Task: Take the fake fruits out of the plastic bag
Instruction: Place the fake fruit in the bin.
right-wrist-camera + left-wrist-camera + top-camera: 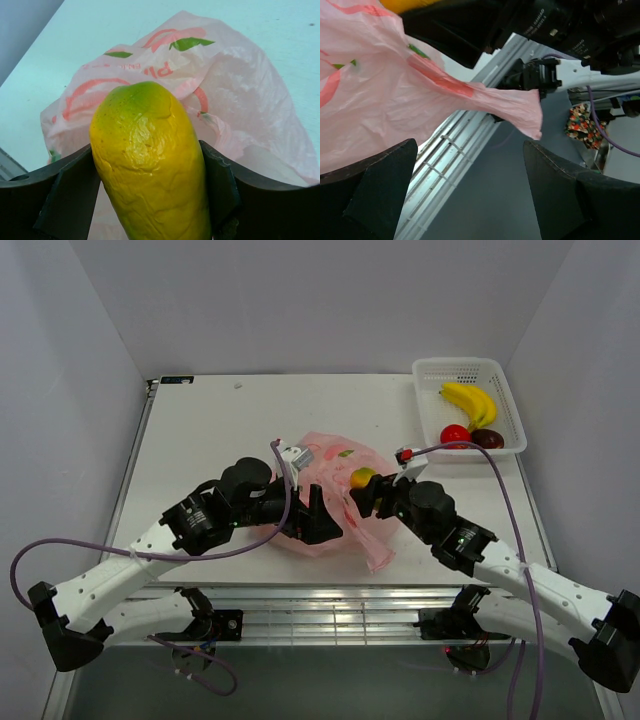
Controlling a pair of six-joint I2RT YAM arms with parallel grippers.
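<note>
The pink plastic bag printed with peaches lies crumpled at the table's middle front. My right gripper is shut on a yellow-green oval fake fruit and holds it just above the bag's right side. In the right wrist view the fruit fills the gap between the fingers, with the bag behind it. My left gripper is open over the bag's near edge. In the left wrist view its fingers hold nothing, and the bag hangs above them to the left. Any other fruits in the bag are hidden.
A white perforated basket stands at the back right with yellow bananas, a red round fruit and a dark fruit. The slotted rail of the table's front edge runs just beneath my left gripper.
</note>
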